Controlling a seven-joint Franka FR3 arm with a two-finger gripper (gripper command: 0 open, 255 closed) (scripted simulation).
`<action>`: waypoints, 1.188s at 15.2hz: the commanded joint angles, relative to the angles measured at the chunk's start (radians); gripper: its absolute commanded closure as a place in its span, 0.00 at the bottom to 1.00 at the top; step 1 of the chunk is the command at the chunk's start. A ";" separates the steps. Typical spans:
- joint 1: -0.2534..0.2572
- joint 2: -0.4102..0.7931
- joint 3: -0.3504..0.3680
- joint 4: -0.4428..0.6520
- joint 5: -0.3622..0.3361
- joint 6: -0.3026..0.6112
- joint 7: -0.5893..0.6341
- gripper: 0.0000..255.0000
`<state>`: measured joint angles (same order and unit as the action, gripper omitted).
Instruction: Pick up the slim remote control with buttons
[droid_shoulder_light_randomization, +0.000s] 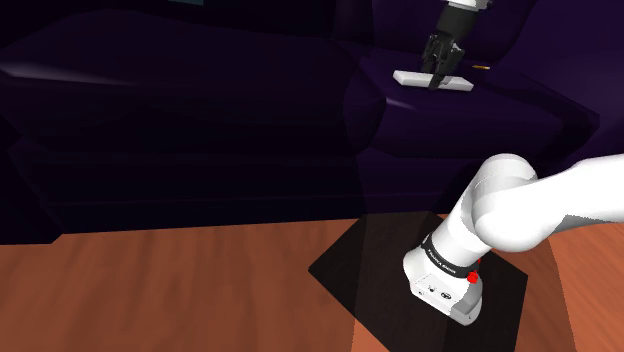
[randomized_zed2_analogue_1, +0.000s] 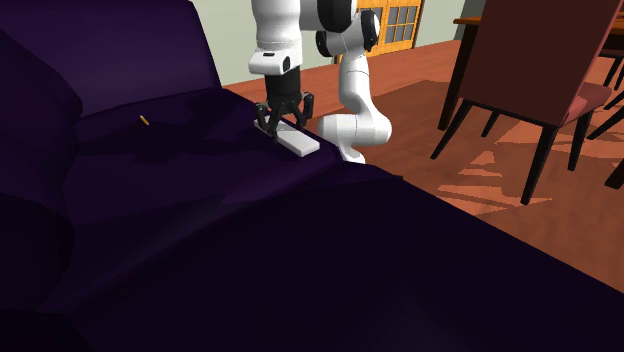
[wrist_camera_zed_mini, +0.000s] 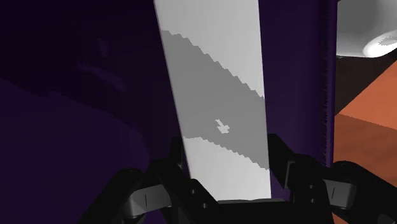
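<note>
1. You are working in a room with a wooden floor (droid_shoulder_light_randomization: 180, 290) and a dark purple sofa (droid_shoulder_light_randomization: 200, 120). The arm's stand (droid_shoulder_light_randomization: 400, 300) sits on the floor in front of the sofa.
2. In the second exterior view, dark chairs (randomized_zed2_analogue_1: 540, 70) stand on the floor at the right, with an orange-framed door (randomized_zed2_analogue_1: 400, 22) behind the arm.
3. Your target, the remote (droid_shoulder_light_randomization: 412, 77), is drawn plain white. It lies flat on the sofa's surface near its edge (randomized_zed2_analogue_1: 300, 144).
4. Your gripper (droid_shoulder_light_randomization: 438, 80) points down over the remote's middle, with both ends sticking out past it (randomized_zed2_analogue_1: 281, 128).
5. At the wrist, the gripper (wrist_camera_zed_mini: 226, 149) is clenched on the remote (wrist_camera_zed_mini: 216, 95), one finger (wrist_camera_zed_mini: 179, 156) against each long edge.
6. A grey shadow band crosses the remote's top face; you can't make out buttons.
7. A small yellow object (randomized_zed2_analogue_1: 144, 120) lies on the sofa, well apart from the remote.
</note>
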<state>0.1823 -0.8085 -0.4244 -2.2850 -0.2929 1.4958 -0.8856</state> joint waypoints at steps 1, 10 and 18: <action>0.000 -0.001 0.000 -0.003 0.000 0.002 0.001 1.00; 0.001 0.004 0.001 0.013 0.002 -0.009 -0.002 1.00; 0.014 0.043 0.019 0.144 0.022 -0.102 -0.011 1.00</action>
<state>0.1931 -0.7743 -0.4080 -2.1609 -0.2743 1.4049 -0.8966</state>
